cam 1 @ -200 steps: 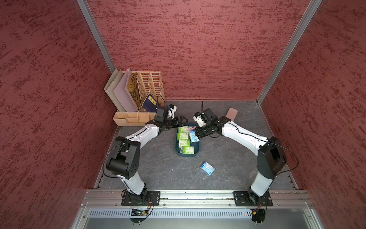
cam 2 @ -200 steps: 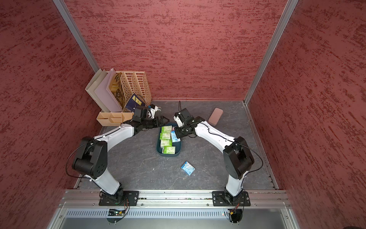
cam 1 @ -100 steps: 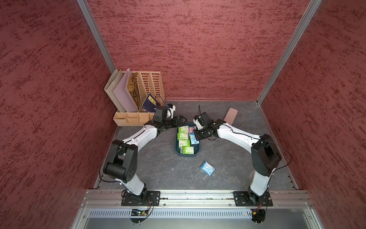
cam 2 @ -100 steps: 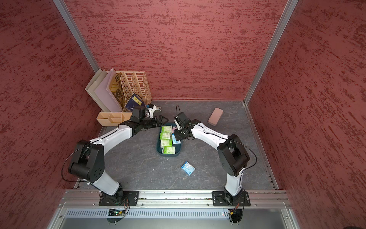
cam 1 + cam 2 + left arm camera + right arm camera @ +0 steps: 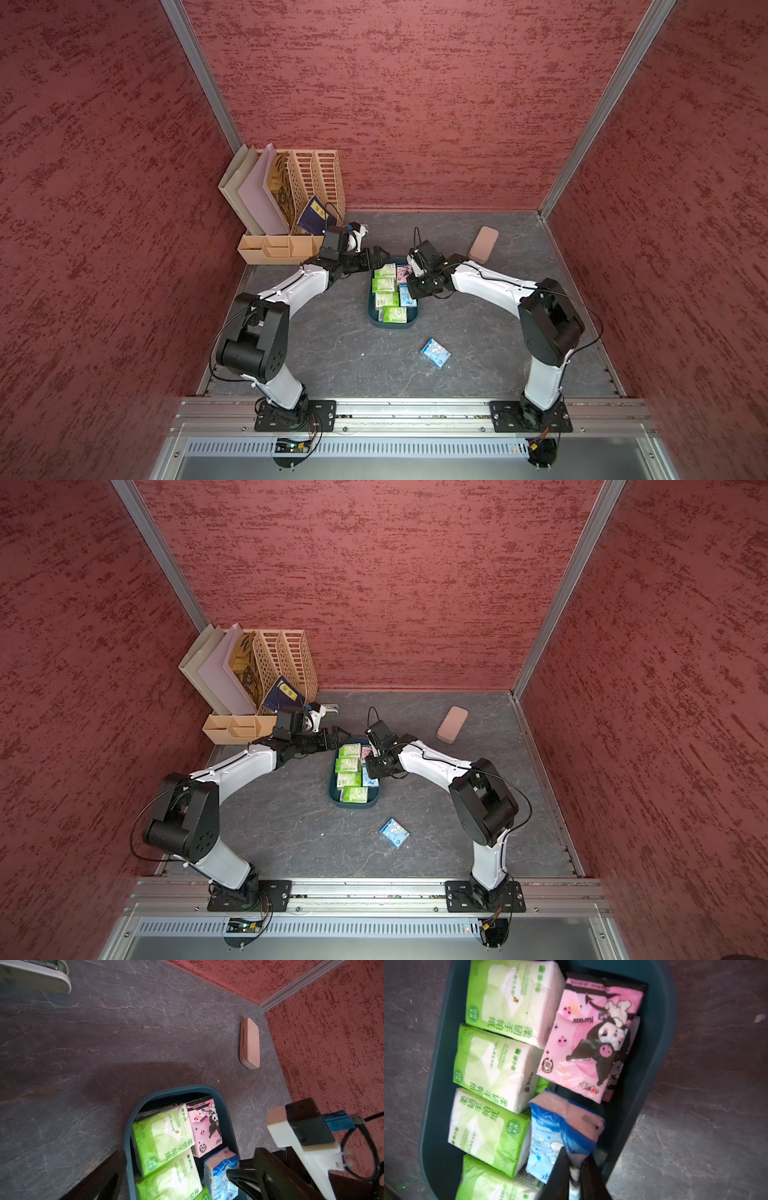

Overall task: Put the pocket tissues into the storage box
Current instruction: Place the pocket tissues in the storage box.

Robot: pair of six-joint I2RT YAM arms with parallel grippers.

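To seat a blue packet [image 5: 548,1140] in the storage box [image 5: 660,1043], the right gripper [image 5: 575,1154] seemingly pinched it; the left gripper [image 5: 380,254] gaped.

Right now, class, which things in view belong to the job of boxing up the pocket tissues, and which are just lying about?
Belong to the job:
- storage box
- green packets, pink packet and blue packet inside it, the blue one in the right gripper
- loose blue packet outside it

Just lying about:
- pink case
- beige file organizer
- folders standing in it
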